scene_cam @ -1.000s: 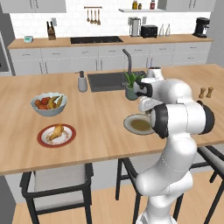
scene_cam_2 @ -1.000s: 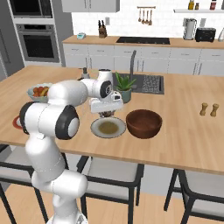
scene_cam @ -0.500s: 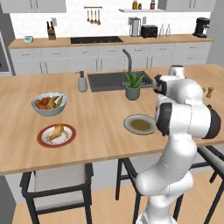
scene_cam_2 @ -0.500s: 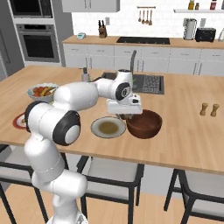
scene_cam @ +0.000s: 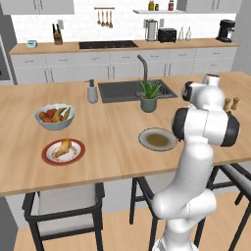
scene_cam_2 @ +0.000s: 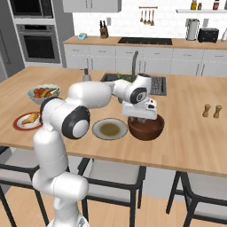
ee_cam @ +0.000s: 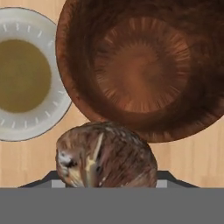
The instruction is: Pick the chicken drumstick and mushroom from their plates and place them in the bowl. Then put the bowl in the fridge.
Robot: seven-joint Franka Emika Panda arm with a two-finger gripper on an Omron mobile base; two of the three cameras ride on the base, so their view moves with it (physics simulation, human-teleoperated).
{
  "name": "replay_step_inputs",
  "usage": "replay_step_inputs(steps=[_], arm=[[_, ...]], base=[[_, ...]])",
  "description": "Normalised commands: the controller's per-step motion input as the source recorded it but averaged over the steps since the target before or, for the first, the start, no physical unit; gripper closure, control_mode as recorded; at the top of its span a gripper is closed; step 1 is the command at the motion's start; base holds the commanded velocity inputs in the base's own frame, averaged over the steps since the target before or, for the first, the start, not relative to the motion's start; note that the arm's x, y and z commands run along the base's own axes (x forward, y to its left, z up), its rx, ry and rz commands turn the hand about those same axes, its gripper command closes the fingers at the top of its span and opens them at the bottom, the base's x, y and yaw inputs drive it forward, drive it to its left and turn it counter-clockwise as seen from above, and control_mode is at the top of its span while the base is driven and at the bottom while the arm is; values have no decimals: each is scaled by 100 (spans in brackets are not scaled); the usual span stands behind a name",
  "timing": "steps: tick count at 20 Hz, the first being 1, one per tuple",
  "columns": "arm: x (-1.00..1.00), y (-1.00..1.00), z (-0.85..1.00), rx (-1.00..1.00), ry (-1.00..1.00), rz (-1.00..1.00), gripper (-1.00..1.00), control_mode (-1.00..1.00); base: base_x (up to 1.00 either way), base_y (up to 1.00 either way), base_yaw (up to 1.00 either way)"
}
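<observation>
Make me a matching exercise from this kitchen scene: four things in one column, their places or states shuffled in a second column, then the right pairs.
Things
1. mushroom
2. chicken drumstick
3. bowl
4. olive-grey plate

Places or states
A. lying on the red-rimmed plate
B. empty, dark wood, right under the tool
C. held in the tool, just above the bowl's rim
D. bare, beside the bowl on the island counter

Pairs: 1-C, 2-A, 3-B, 4-D

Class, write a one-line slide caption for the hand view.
The claw carries the mushroom above the wooden bowl, beside the olive-grey plate.
</observation>
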Motion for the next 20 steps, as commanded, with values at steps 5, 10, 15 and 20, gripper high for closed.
replay_step_inputs(steps=[5, 10, 15, 20], arm=[[59, -10, -31, 4, 0, 0, 100, -100], [44, 0, -50, 0, 0, 0, 100, -100], [16, -4, -62, 0, 0, 0, 100, -100], [7, 0, -39, 0, 1, 0, -100, -100]], base=[[0, 0, 0], [0, 0, 0], [0, 0, 0], [0, 0, 0]])
